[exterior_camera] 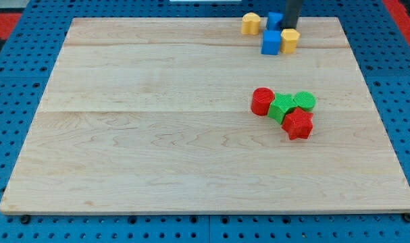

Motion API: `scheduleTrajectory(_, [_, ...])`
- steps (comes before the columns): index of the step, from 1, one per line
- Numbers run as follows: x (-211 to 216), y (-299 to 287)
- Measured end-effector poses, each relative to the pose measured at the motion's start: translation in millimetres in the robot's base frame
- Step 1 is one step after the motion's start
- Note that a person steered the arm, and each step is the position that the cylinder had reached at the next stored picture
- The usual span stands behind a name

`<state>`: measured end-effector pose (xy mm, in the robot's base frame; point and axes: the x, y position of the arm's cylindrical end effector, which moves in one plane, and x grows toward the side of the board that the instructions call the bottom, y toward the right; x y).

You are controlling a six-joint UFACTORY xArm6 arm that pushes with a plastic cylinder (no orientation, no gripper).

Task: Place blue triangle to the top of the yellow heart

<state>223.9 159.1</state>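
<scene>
Near the view's top right, a yellow block (250, 23) that may be the heart sits by the board's top edge. A small blue block (274, 19) lies just right of it, partly hidden by my dark rod; its shape is hard to make out. Below it stand a larger blue block (270, 42) and a second yellow block (290, 40), touching side by side. My tip (290, 29) is down between the small blue block and the second yellow block, right behind that yellow block.
A cluster sits at the right of the wooden board (157, 135): a red cylinder (262, 101), a green star-like block, a green cylinder (304, 101) and a red star-like block (298, 125), all touching. Blue pegboard surrounds the board.
</scene>
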Motion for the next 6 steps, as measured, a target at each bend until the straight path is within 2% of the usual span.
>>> scheduleTrajectory(1, [-5.7, 3.6])
scheduleTrajectory(2, [-13.4, 41.6])
scheduleTrajectory(3, [-31.7, 38.8])
scheduleTrajectory(6, [-23.1, -66.4])
